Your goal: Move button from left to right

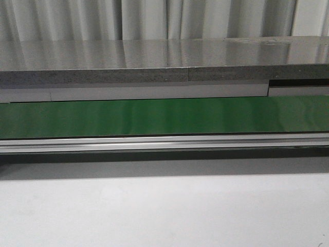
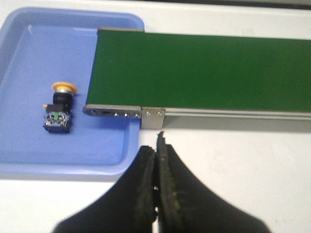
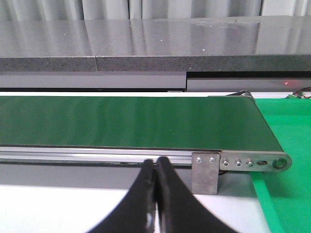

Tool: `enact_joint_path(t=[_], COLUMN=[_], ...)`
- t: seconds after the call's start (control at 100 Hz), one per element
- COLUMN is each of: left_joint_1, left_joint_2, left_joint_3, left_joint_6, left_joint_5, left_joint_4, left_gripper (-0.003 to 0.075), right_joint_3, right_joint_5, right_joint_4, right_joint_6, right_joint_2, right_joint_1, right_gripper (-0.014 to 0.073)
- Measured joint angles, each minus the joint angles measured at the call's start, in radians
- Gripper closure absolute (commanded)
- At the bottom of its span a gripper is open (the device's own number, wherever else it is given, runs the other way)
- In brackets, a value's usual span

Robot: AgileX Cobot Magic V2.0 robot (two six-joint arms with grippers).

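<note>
The button (image 2: 59, 108), with a yellow-orange cap, a black body and a small green mark, lies on its side in a blue tray (image 2: 19, 58), seen in the left wrist view. My left gripper (image 2: 157, 145) is shut and empty, above the white table, apart from the tray's near corner and from the button. My right gripper (image 3: 155, 162) is shut and empty, in front of the conveyor rail near the belt's other end. Neither gripper nor the button shows in the front view.
A green conveyor belt (image 1: 164, 116) runs across the table on a metal rail (image 1: 164, 143); its ends show in the left wrist view (image 2: 204, 68) and the right wrist view (image 3: 126, 121). A green mat (image 3: 286, 136) lies past the belt's right end. A grey counter (image 1: 164, 59) stands behind.
</note>
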State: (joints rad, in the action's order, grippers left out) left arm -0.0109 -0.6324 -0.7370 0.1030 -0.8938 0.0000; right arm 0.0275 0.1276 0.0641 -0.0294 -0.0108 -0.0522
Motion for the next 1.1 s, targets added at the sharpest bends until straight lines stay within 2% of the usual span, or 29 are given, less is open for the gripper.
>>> enact_joint_path(t=[0.18, 0.25, 0.32, 0.47, 0.54, 0.88, 1.1], left_joint_1=[0.0, 0.0, 0.0, 0.0, 0.0, 0.0, 0.01], left_joint_2=[-0.067, -0.078, -0.081, -0.081, -0.081, -0.081, -0.12], left_joint_3=[-0.002, -0.002, -0.002, -0.002, -0.002, -0.002, -0.022], left_joint_6=[0.0, 0.0, -0.002, -0.008, -0.008, -0.008, -0.008], left_joint_5=[-0.012, -0.012, -0.01, -0.01, -0.008, 0.048, 0.031], left_joint_4=[0.0, 0.0, 0.0, 0.0, 0.0, 0.0, 0.006], left_gripper=[0.0737, 0.0691, 0.0575, 0.0197, 0.0108, 0.0105, 0.0105], right_joint_3=[0.0, 0.0, 0.0, 0.0, 0.0, 0.0, 0.0], right_joint_5=[0.0, 0.0, 0.0, 0.0, 0.0, 0.0, 0.0], right_joint_4=[0.0, 0.0, 0.0, 0.0, 0.0, 0.0, 0.0], right_joint_6=[0.0, 0.0, 0.0, 0.0, 0.0, 0.0, 0.0], right_joint_2=[0.0, 0.0, 0.0, 0.0, 0.0, 0.0, 0.0], right_joint_1=[0.0, 0.0, 0.0, 0.0, 0.0, 0.0, 0.0], right_gripper=[0.0661, 0.0661, 0.0661, 0.0661, 0.0661, 0.0661, 0.0661])
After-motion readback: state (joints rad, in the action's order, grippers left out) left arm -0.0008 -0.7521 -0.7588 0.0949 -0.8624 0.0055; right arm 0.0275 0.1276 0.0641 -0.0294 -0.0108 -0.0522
